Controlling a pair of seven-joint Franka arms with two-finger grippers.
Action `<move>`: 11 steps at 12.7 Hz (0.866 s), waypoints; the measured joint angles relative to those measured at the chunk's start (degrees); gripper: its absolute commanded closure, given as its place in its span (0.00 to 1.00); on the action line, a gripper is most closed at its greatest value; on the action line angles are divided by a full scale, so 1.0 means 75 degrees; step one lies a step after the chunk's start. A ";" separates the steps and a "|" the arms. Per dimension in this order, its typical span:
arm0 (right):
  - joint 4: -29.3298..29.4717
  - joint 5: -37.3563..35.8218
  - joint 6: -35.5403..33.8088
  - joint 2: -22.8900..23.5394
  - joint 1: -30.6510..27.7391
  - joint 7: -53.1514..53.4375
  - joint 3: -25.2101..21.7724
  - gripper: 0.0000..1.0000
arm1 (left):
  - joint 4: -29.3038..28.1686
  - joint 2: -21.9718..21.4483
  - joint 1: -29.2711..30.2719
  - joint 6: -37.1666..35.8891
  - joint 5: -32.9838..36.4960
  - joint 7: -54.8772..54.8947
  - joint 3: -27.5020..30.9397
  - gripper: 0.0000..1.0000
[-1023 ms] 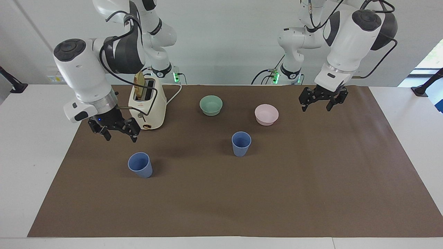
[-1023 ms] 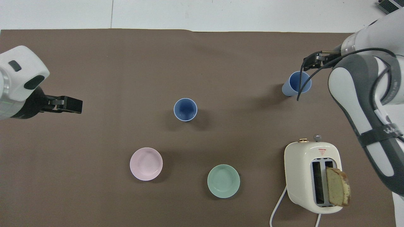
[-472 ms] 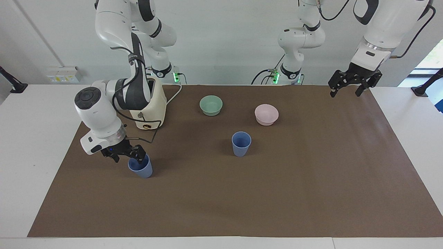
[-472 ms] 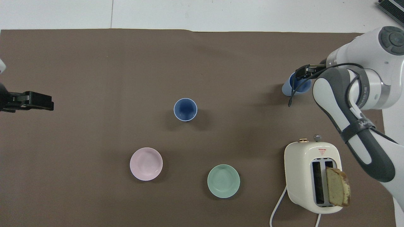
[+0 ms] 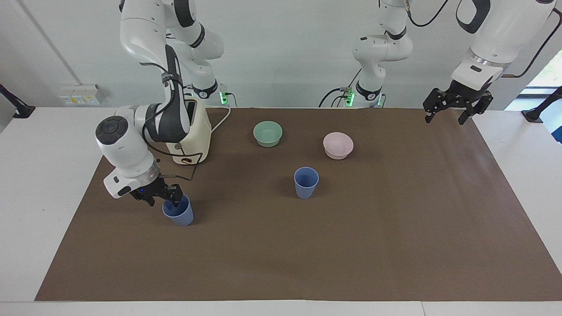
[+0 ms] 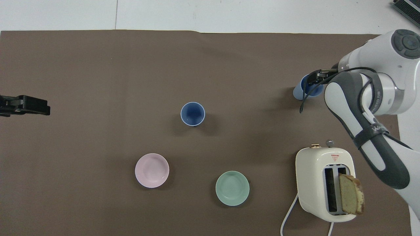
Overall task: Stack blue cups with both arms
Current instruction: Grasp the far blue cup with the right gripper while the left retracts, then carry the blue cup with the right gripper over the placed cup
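Starting the pick-up: right end effector [image 5: 161, 196] down at the rim of the blue cup [image 5: 179, 213] toward the right arm's end of the table [image 5: 39, 184], whether clamped cannot be told. Second blue cup [image 5: 306, 183] upright mid-table. Left end effector [image 5: 454, 110] waiting, spread apart. Next, probably: firm pinch, straight lift, carry over the second cup.

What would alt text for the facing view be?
The right gripper is at the rim of a small matte blue tumbler cup near a cream toaster. The second blue cup stands mid-mat beside pale green and pink bowls; the left gripper waits raised and open.
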 measured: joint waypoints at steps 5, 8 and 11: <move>0.0026 0.0001 0.0034 -0.0040 0.0004 0.0000 0.0016 1.00 | 0.0102 0.0001 0.0000 -0.0258 -0.0022 0.0007 -0.0010 0.00; 0.0167 0.0000 0.0033 -0.0339 0.0025 0.0000 0.0023 1.00 | 0.1020 0.0002 -0.0001 -0.1272 -0.0031 0.0007 -0.0046 0.00; 0.0210 0.0000 -0.0232 -0.0943 0.0172 0.0057 0.0161 1.00 | 0.1235 0.0014 -0.0001 -0.1351 -0.0032 0.0003 -0.0063 0.00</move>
